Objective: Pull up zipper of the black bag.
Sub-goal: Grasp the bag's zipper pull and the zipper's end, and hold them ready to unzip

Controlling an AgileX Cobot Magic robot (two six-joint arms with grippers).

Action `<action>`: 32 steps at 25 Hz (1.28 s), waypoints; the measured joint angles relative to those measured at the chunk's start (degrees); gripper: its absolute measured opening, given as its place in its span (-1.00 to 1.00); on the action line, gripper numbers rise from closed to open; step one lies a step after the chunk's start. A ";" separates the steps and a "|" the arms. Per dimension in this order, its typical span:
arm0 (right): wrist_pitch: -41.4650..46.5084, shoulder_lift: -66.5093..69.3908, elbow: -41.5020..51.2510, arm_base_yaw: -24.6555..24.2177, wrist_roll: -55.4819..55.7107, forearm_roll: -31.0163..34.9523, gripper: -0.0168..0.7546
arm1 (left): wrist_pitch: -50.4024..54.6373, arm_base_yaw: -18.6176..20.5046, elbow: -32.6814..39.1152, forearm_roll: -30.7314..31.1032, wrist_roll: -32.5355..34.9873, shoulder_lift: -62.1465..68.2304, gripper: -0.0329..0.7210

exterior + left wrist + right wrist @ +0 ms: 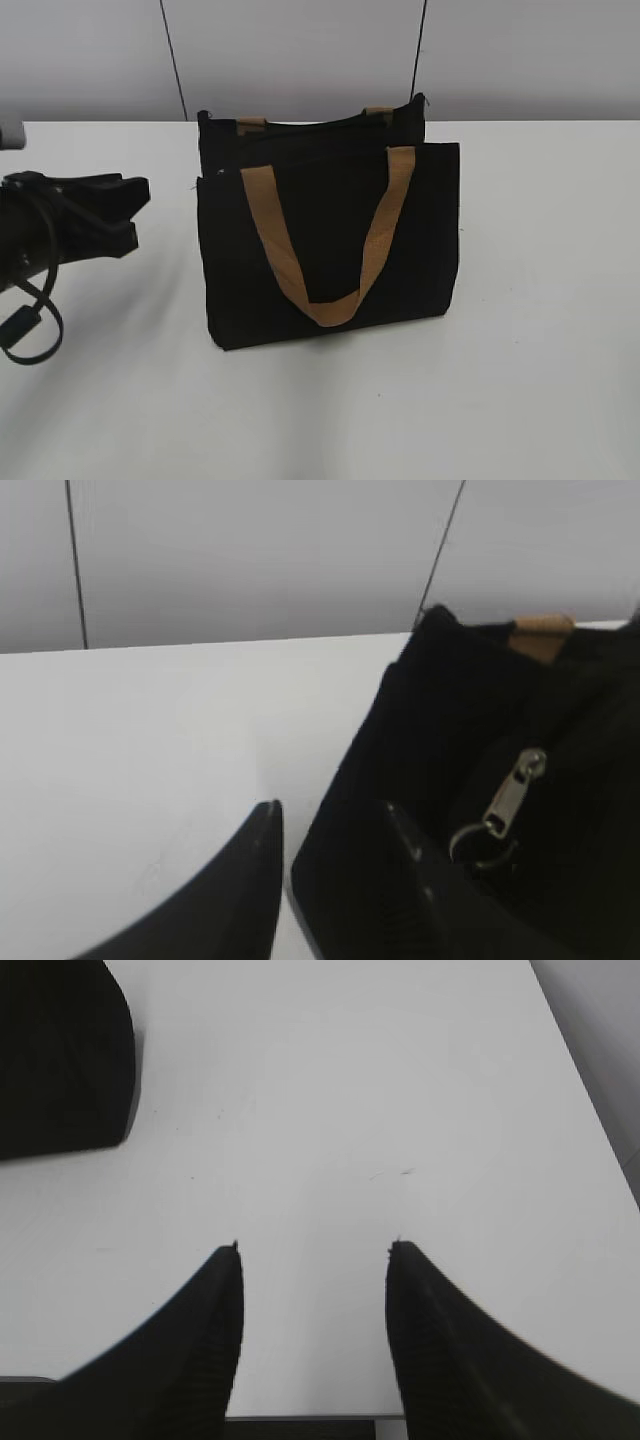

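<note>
The black bag [420, 230] stands upright in the middle of the white table, with a tan loop handle [270, 235] hanging down its front. In the left wrist view the bag's [400, 740] end is close ahead, and the silver zipper [512, 798] with its pull tab and ring hangs at that end. My left gripper [138, 215] is open and empty to the left of the bag, a short gap from it; its fingers [330, 807] frame the bag's near corner. My right gripper [313, 1247] is open and empty over bare table, out of the exterior view.
A corner of the bag [60, 1060] shows at the top left of the right wrist view. The table's [540, 380] back edge meets a grey panelled wall [300, 50]. The left arm's cable loop [35, 330] hangs at the left.
</note>
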 joint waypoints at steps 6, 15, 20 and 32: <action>0.00 0.00 0.00 0.00 0.00 0.00 -0.01 | -8.86 0.00 0.43 10.05 3.54 9.84 -0.27; 0.00 0.00 0.00 0.00 0.00 0.00 -0.01 | -8.88 -0.05 -3.90 15.65 6.47 19.66 -0.09; 0.00 0.00 0.00 0.00 0.00 0.00 -0.01 | -8.24 -0.05 -6.54 17.43 6.62 22.13 0.01; 0.00 0.00 0.00 0.00 0.00 0.00 -0.01 | -12.30 -0.05 -9.90 18.04 6.78 27.10 -0.33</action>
